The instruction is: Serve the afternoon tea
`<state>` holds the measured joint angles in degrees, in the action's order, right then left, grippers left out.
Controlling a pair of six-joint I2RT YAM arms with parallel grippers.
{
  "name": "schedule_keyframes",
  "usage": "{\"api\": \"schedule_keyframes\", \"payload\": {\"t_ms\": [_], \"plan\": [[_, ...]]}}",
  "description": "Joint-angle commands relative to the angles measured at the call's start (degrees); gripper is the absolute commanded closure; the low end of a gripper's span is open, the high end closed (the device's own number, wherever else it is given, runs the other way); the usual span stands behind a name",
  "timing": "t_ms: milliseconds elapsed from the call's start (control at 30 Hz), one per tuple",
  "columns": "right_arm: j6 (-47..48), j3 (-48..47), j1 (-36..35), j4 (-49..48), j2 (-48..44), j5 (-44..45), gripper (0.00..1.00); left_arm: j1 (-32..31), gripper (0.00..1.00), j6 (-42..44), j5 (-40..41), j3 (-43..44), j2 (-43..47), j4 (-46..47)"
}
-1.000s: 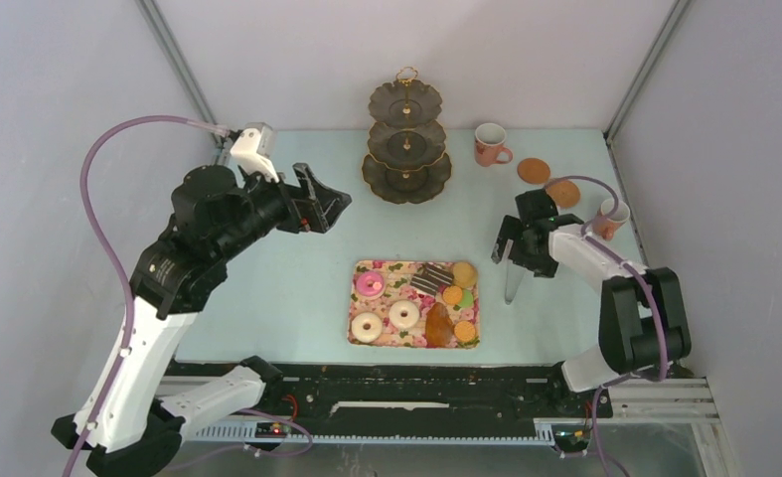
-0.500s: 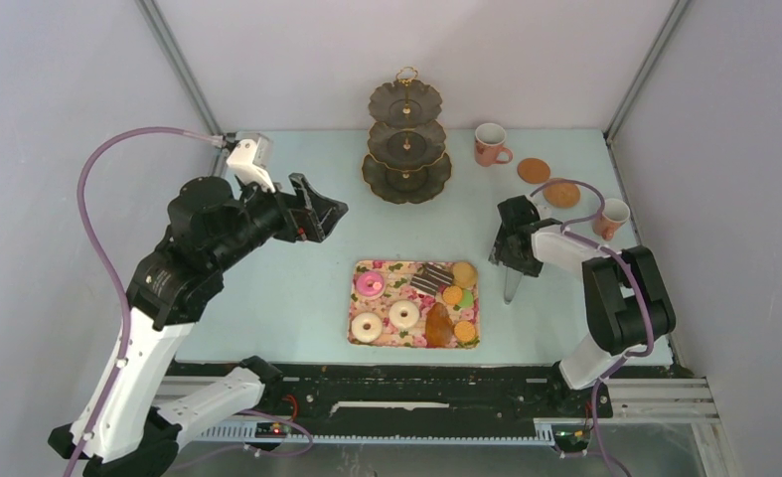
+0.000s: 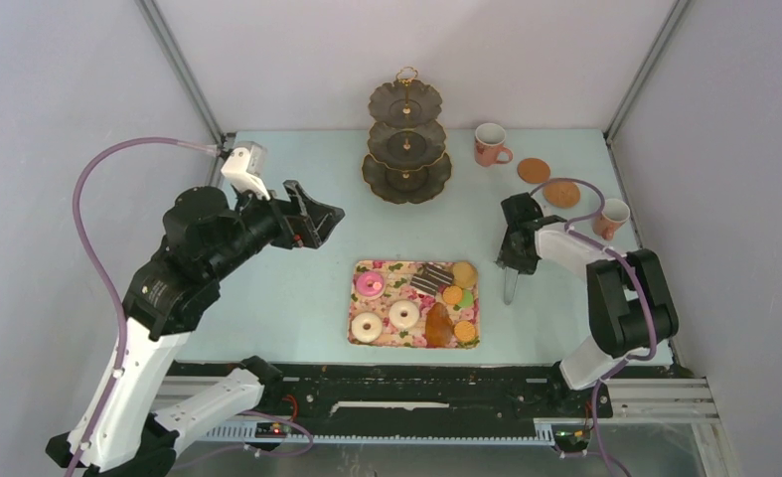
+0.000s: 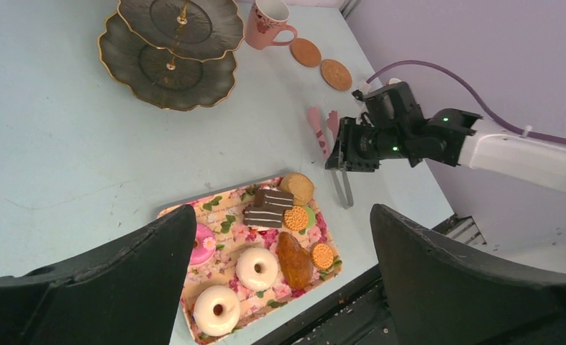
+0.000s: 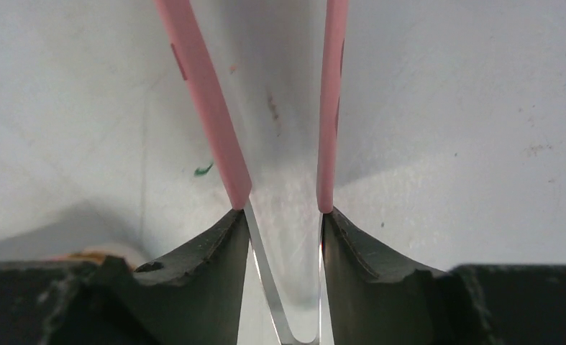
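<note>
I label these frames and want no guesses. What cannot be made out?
Right wrist view: tongs run past the top edge; far ends unseen.
Left wrist view: a finger of the left gripper covers part of the pink donut.
Top view: the right gripper hides the tongs' pink part.

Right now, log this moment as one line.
left gripper: open, raised | right gripper: shut on tongs, right of tray | pastries: on tray, none on stand

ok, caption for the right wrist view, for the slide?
Right gripper pinches both metal arms of the pink-handled tongs, just past the handles.
</note>
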<state>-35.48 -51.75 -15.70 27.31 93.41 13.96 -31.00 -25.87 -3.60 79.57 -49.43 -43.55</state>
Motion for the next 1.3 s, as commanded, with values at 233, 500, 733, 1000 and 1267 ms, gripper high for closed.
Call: {"api": "schedule_keyframes", "payload": {"t_ms": [233, 500, 733, 1000, 1267], "plan": [[12.56, -11.08, 10.85, 23.64, -12.51, -31.28, 0.57, -0.20, 0.02, -1.65, -0.22, 2.43, -1.74, 2.24], [16.17, -13.18, 14.98, 29.11, -16.40, -44.47, 0.58, -0.20, 0.02, -9.70, -4.79, 3.59, -8.62, 2.41], [10.32, -15.58, 6.98, 26.34, -20.28, -45.27, 0.58, -2.53, 0.05, -31.92, -14.49, -7.67, -15.62, 18.53], [2.36, -15.66, -4.05, 22.69, -23.79, -43.75, 0.58, -14.12, 0.08, -45.15, -5.97, -10.50, -24.37, 26.71], [0.68, -15.65, -7.57, 22.69, -26.08, -42.70, 0.59, -17.70, 0.15, -54.73, -3.94, -16.93, -26.85, 32.45]]}}
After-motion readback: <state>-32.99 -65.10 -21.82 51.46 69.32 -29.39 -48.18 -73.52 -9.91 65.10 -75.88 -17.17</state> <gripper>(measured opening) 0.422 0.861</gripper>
